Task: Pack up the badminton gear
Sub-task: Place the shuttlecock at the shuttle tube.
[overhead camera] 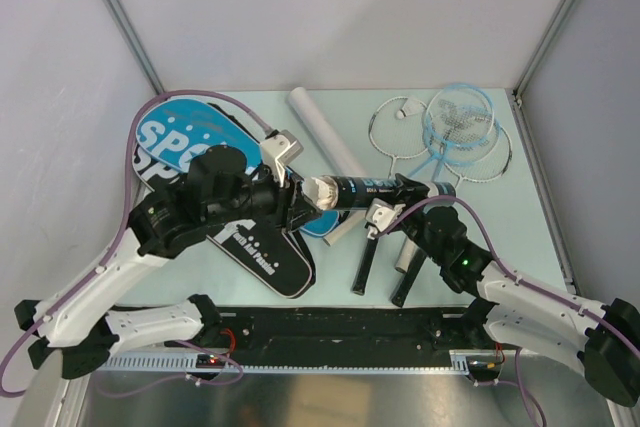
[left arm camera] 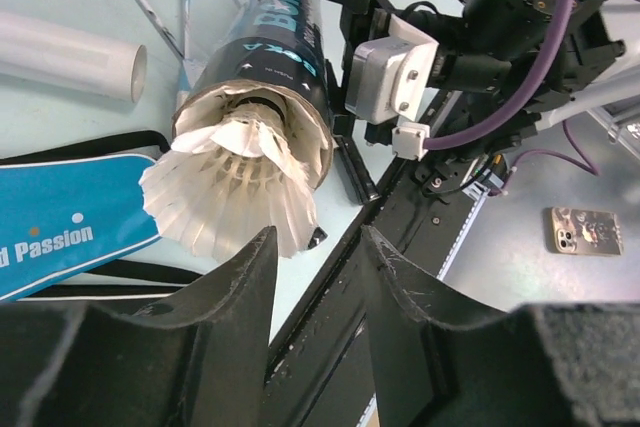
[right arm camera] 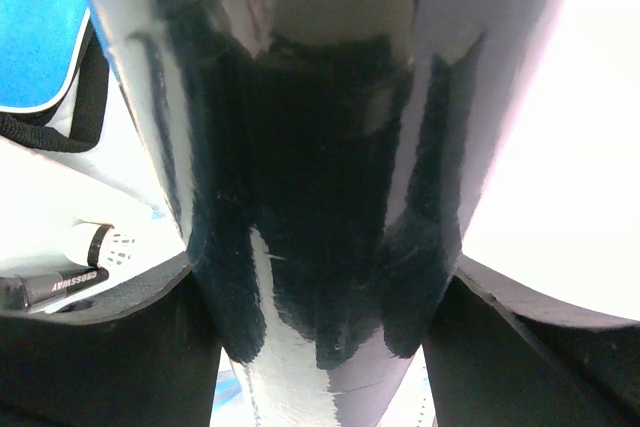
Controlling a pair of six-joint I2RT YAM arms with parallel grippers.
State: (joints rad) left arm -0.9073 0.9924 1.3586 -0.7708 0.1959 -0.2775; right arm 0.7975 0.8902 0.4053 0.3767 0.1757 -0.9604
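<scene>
While the blue SPORT bag lies at the left of the table, my right gripper clamps the black tube level above the middle. A feather shuttlecock sits half out of its mouth. My left gripper is moving just before it, jaws apart and empty. An off-centre push could crumple the skirt on the rim, or tip the shuttlecock out.
</scene>
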